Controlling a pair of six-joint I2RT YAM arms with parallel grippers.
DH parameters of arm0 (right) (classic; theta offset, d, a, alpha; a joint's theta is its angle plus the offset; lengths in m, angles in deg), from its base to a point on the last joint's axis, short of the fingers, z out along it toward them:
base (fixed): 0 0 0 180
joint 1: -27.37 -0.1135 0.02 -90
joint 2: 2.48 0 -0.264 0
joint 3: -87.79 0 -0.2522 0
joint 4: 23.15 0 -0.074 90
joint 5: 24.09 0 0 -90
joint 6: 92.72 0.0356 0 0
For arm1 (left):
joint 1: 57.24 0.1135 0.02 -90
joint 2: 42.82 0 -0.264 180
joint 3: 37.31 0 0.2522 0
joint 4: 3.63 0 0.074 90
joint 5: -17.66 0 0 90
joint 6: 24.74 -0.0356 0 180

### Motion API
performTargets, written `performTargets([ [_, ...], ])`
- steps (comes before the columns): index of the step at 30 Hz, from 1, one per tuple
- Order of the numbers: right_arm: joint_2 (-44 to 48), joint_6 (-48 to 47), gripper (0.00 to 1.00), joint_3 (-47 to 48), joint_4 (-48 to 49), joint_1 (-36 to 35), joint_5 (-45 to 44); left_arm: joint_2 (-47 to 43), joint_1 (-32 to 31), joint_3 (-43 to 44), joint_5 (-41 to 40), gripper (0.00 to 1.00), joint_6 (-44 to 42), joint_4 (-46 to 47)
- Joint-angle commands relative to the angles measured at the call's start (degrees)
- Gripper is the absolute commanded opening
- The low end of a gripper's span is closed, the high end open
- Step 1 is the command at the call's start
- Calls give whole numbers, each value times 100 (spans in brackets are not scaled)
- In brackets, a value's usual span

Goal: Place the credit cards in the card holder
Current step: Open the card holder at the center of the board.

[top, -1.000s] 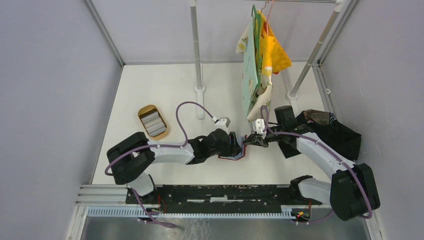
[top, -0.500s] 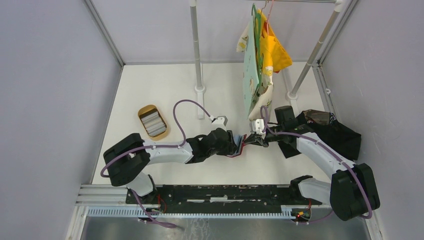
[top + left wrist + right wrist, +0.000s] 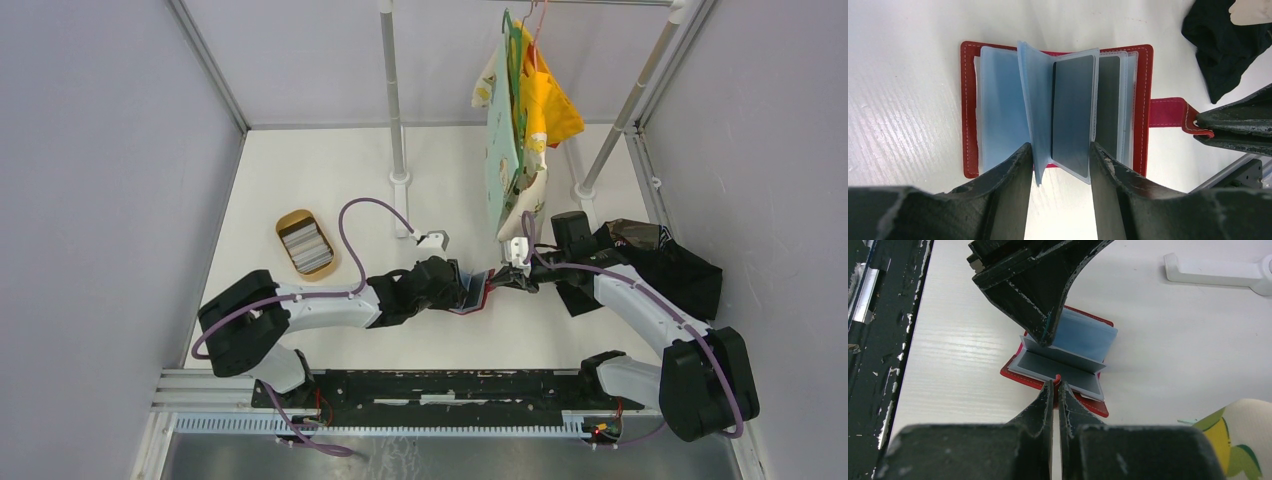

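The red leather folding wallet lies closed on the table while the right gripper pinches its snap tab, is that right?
Not closed. The red leather folding wallet lies open, its clear plastic sleeves fanned out, as the left wrist view shows. The right gripper does pinch its snap tab.

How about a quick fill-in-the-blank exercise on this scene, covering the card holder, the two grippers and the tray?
1. The card holder on the table has a ____ cover.
2. The right gripper is ____ on the holder's snap tab.
3. The left gripper stands ____, with its fingers on either side of a clear sleeve holding a dark card.
4. In the top view, the tan tray of spare cards sits to the ____ of the card holder.

Missing words: red; shut; open; left.
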Motion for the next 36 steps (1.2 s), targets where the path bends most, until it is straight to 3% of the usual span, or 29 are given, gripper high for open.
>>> performTargets([
  [1, 87, -74, 2, 62, 83, 38, -53, -117, -9, -31, -216, 51, -293, -160],
  [7, 61, -112, 4, 53, 99, 41, -304, -102, -11, -4, -183, 51, -319, -180],
  [11, 39, -105, 19, 52, 180, 38, -880, -104, -18, 46, -223, 51, -354, -271],
  [15, 105, -121, 42, 62, 191, 49, -1151, -65, -32, 87, -173, 51, -379, -253],
  [18, 197, -131, 49, 12, 184, 48, -865, 21, -47, 148, -114, 51, -407, -235],
  [25, 331, 143, 44, -315, 633, 7, 66, 197, -102, 281, 38, 51, -469, -168],
  [30, 338, 660, 31, -509, 1261, -172, -181, 289, -112, 330, 101, 51, -478, -149],
  [36, 245, 2014, 12, -933, 2765, -515, -1129, 376, -119, 364, 156, 51, -478, -107],
])
